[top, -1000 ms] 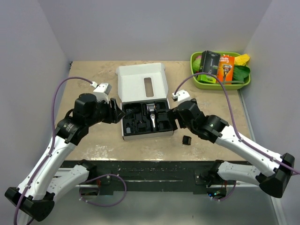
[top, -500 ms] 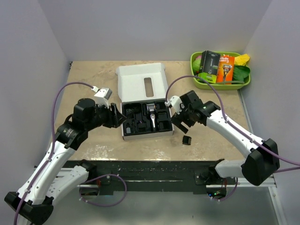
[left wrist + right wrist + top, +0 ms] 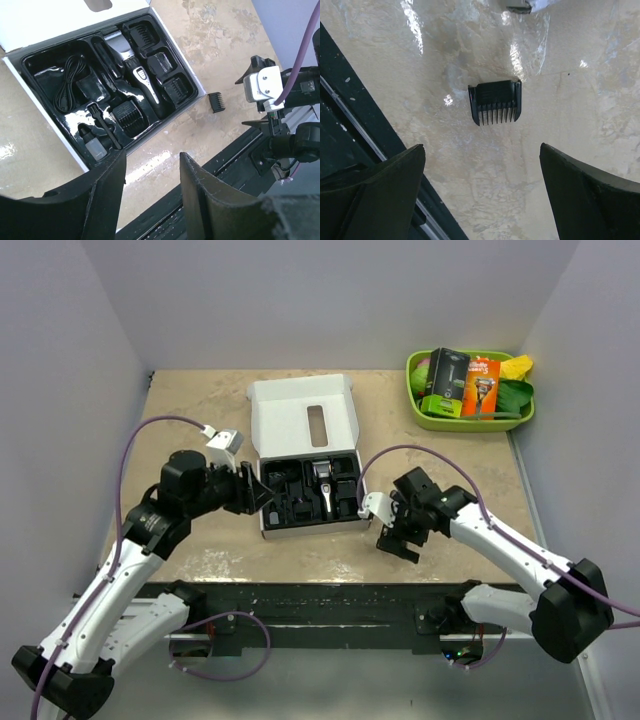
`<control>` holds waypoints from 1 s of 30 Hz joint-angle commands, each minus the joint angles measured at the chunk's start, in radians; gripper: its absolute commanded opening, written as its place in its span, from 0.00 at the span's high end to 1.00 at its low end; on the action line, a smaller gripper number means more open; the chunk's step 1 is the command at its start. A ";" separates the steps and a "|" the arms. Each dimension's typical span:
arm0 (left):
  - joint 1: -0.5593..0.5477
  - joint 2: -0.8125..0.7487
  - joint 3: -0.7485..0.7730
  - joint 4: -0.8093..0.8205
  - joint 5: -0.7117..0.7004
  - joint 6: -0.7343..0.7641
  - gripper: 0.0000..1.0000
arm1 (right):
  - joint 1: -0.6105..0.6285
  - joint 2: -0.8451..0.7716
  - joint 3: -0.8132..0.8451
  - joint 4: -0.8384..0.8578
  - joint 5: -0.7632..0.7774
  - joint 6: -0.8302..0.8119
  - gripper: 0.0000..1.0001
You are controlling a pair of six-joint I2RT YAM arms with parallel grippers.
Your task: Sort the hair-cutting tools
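Both fingers of my right gripper (image 3: 480,146) spread wide and empty above the comb attachment (image 3: 495,101), which lies flat on the glossy table (image 3: 580,70), right of the box (image 3: 45,25). I judge it light, stiff, slick plastic, best pinched across its solid back, not the thin teeth. My left gripper (image 3: 150,165) gapes empty near the boxed clipper (image 3: 142,82).

Top view: bright, even, diffuse overhead light; shadows soft and faint, focus sharp. Right wrist view: white glare streaks on the glossy desk (image 3: 580,100), upper left and top centre; fingers (image 3: 370,195) in the lower corners dark and out of focus. Left wrist view: wet-looking sheen on the black moulded insert (image 3: 75,120); bottom edge blurred.
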 commanded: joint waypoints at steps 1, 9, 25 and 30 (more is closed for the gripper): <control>-0.002 0.021 -0.018 0.061 0.043 0.014 0.49 | 0.001 -0.008 -0.009 0.083 -0.007 -0.072 0.03; -0.002 0.033 -0.020 0.080 0.052 0.014 0.49 | 0.000 0.074 -0.011 0.158 0.039 -0.116 0.06; -0.002 0.053 -0.043 0.103 0.057 0.023 0.49 | 0.000 0.118 -0.058 0.193 0.003 -0.129 0.06; -0.002 0.050 -0.053 0.113 0.065 0.022 0.49 | 0.000 0.109 -0.075 0.204 0.003 -0.123 0.07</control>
